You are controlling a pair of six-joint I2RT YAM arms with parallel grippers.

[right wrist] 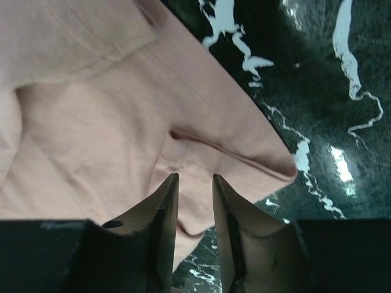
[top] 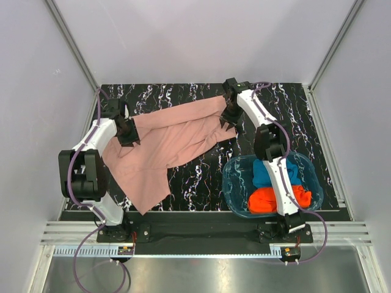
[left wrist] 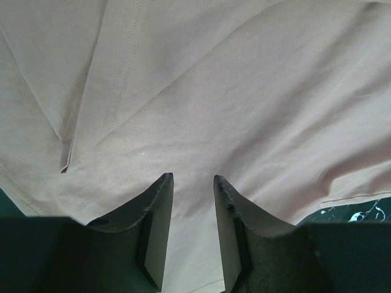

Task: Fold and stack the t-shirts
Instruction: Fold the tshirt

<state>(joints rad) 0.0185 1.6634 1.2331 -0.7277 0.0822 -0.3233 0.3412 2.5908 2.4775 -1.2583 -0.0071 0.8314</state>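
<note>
Though rumpled, pink t-shirt (top: 165, 143) across marbled table (top: 201, 177).

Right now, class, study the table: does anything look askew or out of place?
Yes. The pink t-shirt sprawls diagonally and wrinkled, one corner at the near edge of the table. The blue shirt and orange-red shirt sit bunched in the tub.

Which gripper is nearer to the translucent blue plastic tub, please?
The right. The right gripper rests over the dusty-pink cloth t-shirt, a little beyond the far-left rim of the translucent blue plastic tub. The left gripper is over the shirt's other side, across the table.
</note>
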